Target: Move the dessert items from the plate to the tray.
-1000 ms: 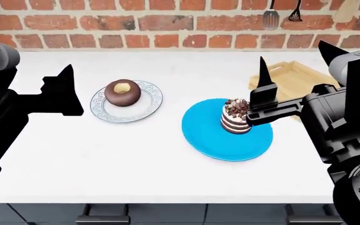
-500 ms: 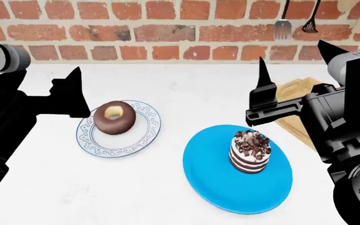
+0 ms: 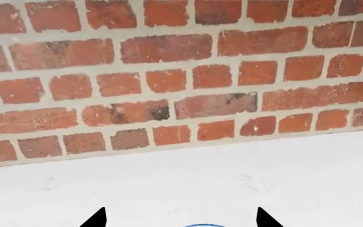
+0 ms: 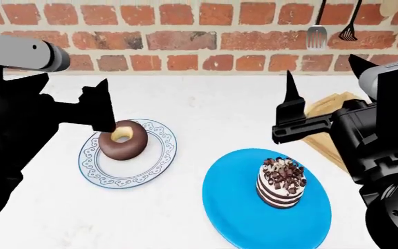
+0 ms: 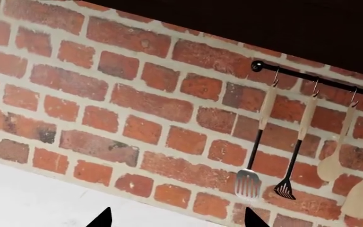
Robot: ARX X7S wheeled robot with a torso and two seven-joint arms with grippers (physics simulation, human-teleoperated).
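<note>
Tray [image 4: 331,120] — light wood, at the right edge of the head frame, mostly hidden behind the right arm; only a corner and part of one side show. It sits on the white desk [image 4: 206,104], beyond and right of the blue plate [image 4: 237,207].

Blue plate at lower centre-right carries the layered cake [image 4: 281,182], which stands upright toward the plate's right half. The patterned white plate [image 4: 159,155] at centre-left carries the donut [image 4: 121,141], lying flat.

Key relation: the cake lies below and slightly left of the right tool [image 4: 323,78] in the head frame, the tray just to the right of both — a short carry, judged. The right arm is clearly the nearer to cake and tray. The left tool [image 4: 102,104] hangs close above the donut's upper-left edge; a longer trip to the tray, across both plates.

Tool state: left tips [image 3: 99,218] stand apart, nothing between them; right tips [image 5: 102,218] likewise apart, empty.

Room: open desk between the two plates and behind them up to the brick wall [image 4: 185,41]. Utensils [image 5: 270,182] hang on the wall at upper right, well clear of the desk.
</note>
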